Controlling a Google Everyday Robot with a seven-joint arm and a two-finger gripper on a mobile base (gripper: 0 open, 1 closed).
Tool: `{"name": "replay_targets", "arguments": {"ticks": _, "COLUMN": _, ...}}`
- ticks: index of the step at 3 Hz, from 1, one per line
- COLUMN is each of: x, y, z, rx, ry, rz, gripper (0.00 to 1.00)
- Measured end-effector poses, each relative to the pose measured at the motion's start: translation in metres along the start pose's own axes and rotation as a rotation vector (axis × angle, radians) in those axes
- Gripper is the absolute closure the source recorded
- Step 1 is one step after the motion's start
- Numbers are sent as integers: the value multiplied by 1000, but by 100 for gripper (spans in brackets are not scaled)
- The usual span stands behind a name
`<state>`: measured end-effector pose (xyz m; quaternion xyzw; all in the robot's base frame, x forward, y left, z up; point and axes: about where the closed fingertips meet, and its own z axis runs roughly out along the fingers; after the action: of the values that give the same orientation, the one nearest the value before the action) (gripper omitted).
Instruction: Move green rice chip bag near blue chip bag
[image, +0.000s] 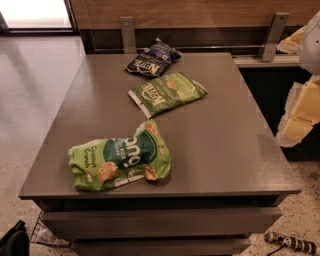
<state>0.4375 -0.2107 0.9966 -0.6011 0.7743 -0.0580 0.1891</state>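
Note:
The green rice chip bag (120, 157) lies on its side near the front left of the grey table (225, 145), puffy and lime green with a dark green centre. The blue chip bag (152, 58) lies crinkled at the table's far edge, near the middle. An olive-green Kettle bag (166, 93) lies flat between the two. My gripper (300, 117) shows as pale yellow and white parts at the right edge of the camera view, off the table's right side and well away from all three bags. It holds nothing that I can see.
A wood-panelled wall with two metal brackets (127, 34) stands right behind the table. A dark cabinet (270, 100) sits to the right. Speckled floor surrounds the table, with a striped cable (292, 243) at bottom right and a dark object (14, 242) at bottom left.

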Motion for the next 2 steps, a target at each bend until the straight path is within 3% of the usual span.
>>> {"name": "replay_targets", "arguments": {"ticks": 1, "x": 0, "y": 0, "z": 0, "rx": 0, "ry": 0, "rz": 0, "gripper": 0}}
{"name": "replay_targets", "arguments": {"ticks": 2, "x": -33, "y": 2, "z": 13, "rx": -17, "ry": -96, "rz": -66, "gripper": 0}}
